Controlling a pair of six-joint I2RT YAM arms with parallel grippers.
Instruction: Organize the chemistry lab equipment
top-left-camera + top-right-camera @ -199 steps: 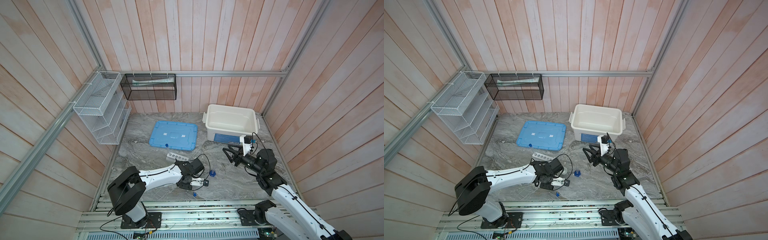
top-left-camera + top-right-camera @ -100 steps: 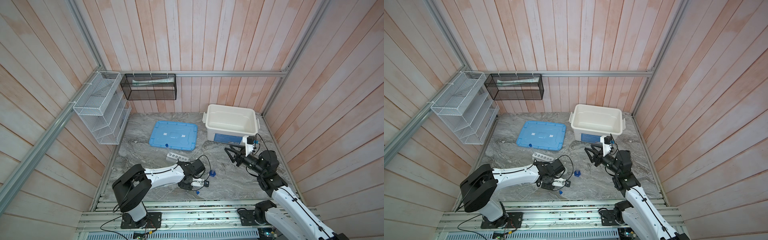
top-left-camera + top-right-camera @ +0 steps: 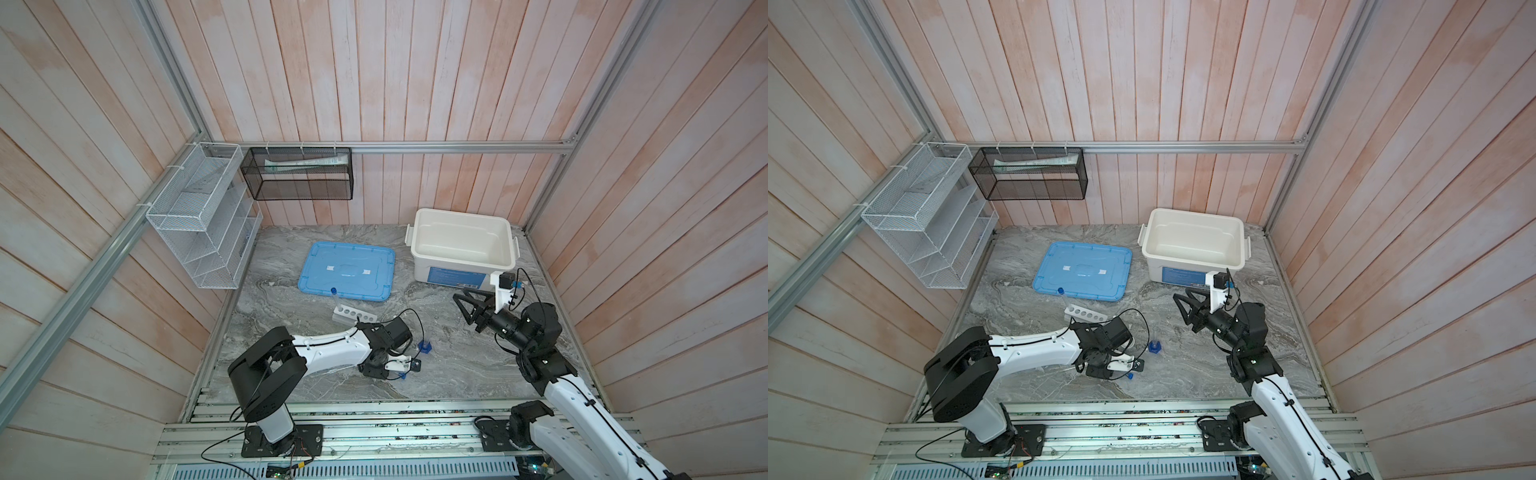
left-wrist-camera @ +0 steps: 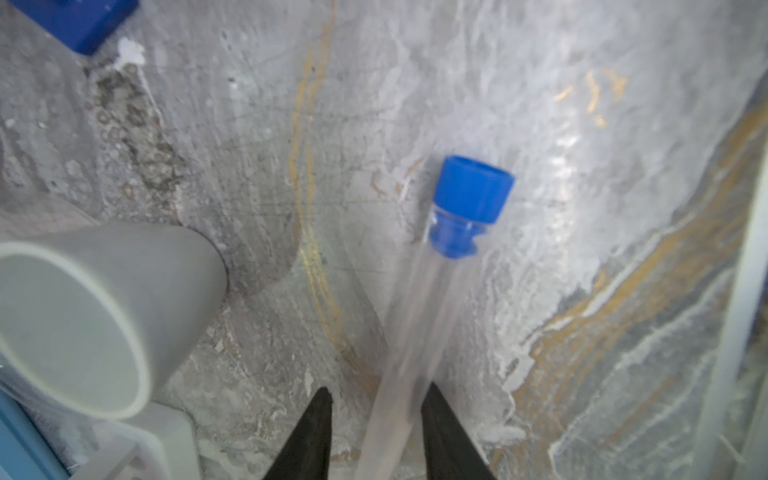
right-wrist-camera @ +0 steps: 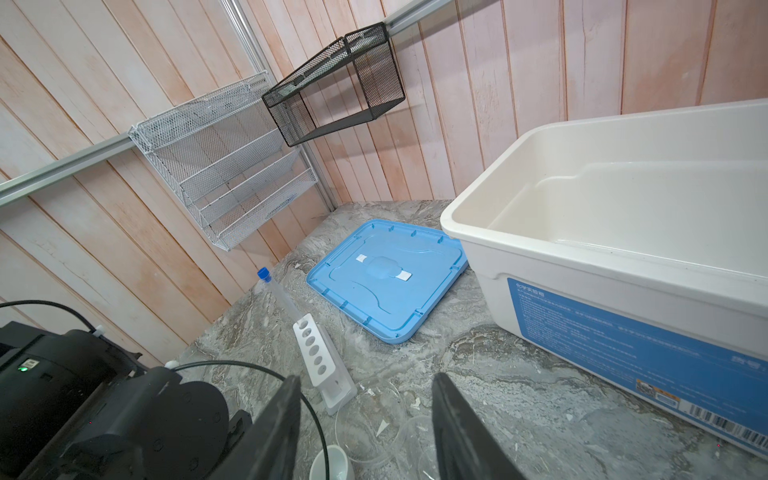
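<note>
A clear tube (image 4: 415, 307) with a blue cap (image 4: 471, 191) lies flat on the marble table (image 4: 582, 124), toward the front, under the left gripper (image 4: 378, 399). The gripper's two black fingers (image 4: 440, 432) stand apart, one on each side of the tube's shaft. One seems to touch it and a gap shows beside the other, so the tube is not clamped. The right gripper (image 5: 365, 376) hangs in the air, its fingers apart and empty. The tube is probably light, stiff, smooth and breakable, and it will likely roll or slip. A gentle hold across the middle of the shaft, clear of the cap, seems best. The left wrist view shows this straddle, with a white dish (image 4: 83, 324) just beside it. In both top views the arm hides the fingers and only the cap peeks out. The right wrist view adds the rack (image 5: 320, 361), with a second tube (image 5: 278, 295) leaning in its end hole and the other holes free.
</note>
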